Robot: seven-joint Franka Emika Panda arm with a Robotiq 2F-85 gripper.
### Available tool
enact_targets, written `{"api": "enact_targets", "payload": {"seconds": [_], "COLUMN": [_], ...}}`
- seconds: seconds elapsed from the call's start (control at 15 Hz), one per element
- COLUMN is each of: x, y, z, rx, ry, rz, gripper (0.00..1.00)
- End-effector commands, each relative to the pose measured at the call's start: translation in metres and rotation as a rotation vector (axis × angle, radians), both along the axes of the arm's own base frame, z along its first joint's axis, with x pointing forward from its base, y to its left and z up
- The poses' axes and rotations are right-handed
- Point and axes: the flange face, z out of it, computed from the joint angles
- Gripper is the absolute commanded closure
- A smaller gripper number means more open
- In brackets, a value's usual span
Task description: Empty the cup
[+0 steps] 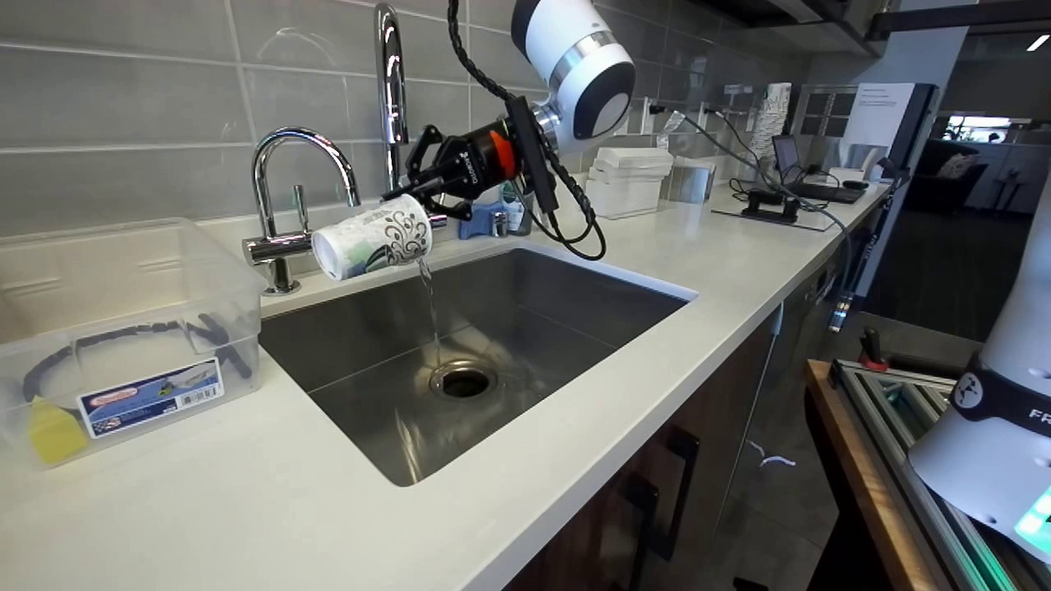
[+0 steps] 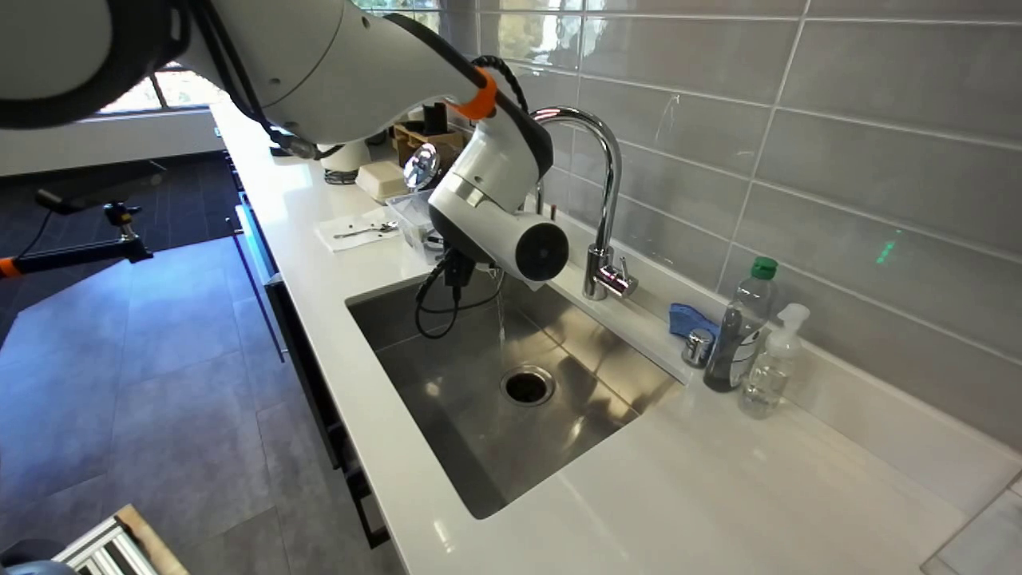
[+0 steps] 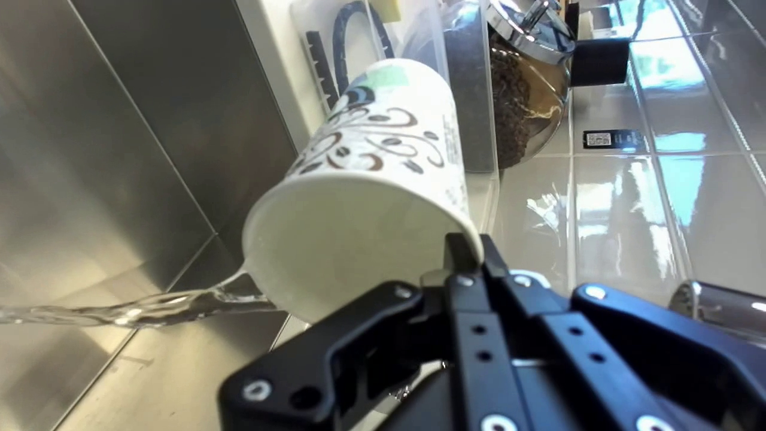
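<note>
The cup [image 1: 374, 238], white paper with printed swirls, is tilted with its mouth slightly down over the steel sink [image 1: 542, 353]. It also shows in the wrist view [image 3: 389, 137], its mouth facing the camera. My gripper [image 1: 404, 194] is shut on the cup's rim, one finger inside and one outside, as the wrist view [image 3: 474, 254] shows. A stream of water [image 1: 429, 300] runs from the lower rim into the sink near the drain [image 1: 464, 380]. The stream also shows in the wrist view [image 3: 143, 308]. In an exterior view the arm [image 2: 499, 231] hides the cup and gripper.
A small chrome tap [image 1: 275, 205] and a tall faucet [image 1: 391, 90] stand behind the sink. A clear plastic container [image 1: 164, 345] with a blue label sits beside it. A blue sponge [image 2: 691, 319], a green-capped bottle [image 2: 738, 335] and a pump bottle [image 2: 774, 367] stand at the back.
</note>
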Motion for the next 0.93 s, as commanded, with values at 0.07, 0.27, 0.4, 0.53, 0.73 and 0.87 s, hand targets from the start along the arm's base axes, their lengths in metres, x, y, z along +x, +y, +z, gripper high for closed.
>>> {"api": "enact_targets", "payload": {"seconds": [0.07, 0.27, 0.4, 0.53, 0.73, 0.87], "x": [-0.0132, -0.0156, -0.0166, -0.0178, -0.0197, -0.0198], "y": [-0.0005, -0.0013, -0.0015, -0.0026, -0.0047, -0.0056], "z": [-0.0082, -0.01, -0.0107, -0.0112, -0.0132, -0.0141], "rx": [0.024, 0.061, 0.086, 0.112, 0.161, 0.197], "ry": [-0.003, -0.021, -0.034, -0.043, -0.061, -0.079], "rz": [0.017, 0.03, 0.038, 0.043, 0.044, 0.041], "gripper": [0.99, 0.99, 0.99, 0.99, 0.99, 0.99]}}
